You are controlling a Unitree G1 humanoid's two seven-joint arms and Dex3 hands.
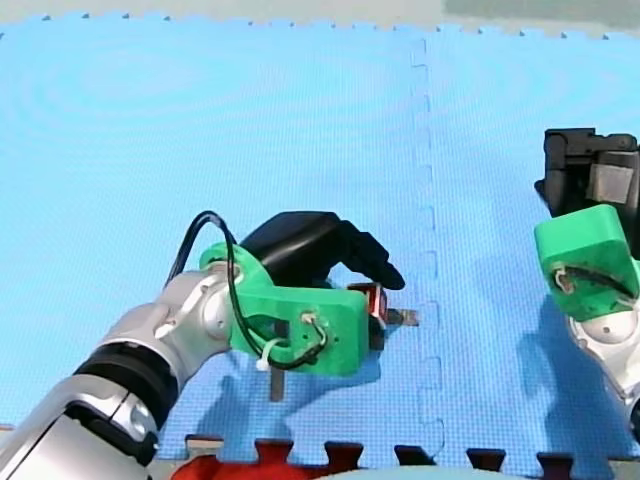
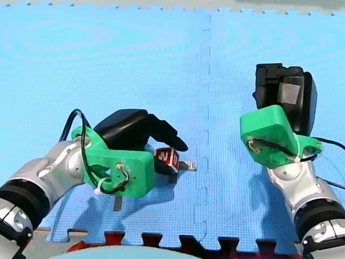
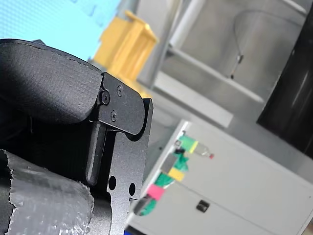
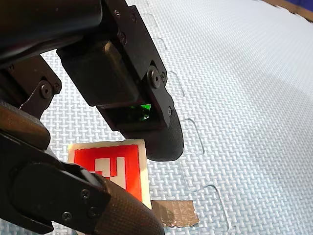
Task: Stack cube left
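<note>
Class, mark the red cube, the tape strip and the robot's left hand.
red cube (image 2: 167, 158), second head view, its patterned red face.
tape strip (image 2: 188, 166), second head view, its exposed end.
left hand (image 2: 132, 128), second head view, its black back.

The blue foam mat (image 2: 135, 59) is bare across its far half and between the hands; the left hand (image 2: 137, 132) blocks the red cube (image 2: 167, 157) from above and the left; tape (image 2: 186, 165) lies just beside its right; the right hand (image 2: 283, 97) stands well apart.
</note>
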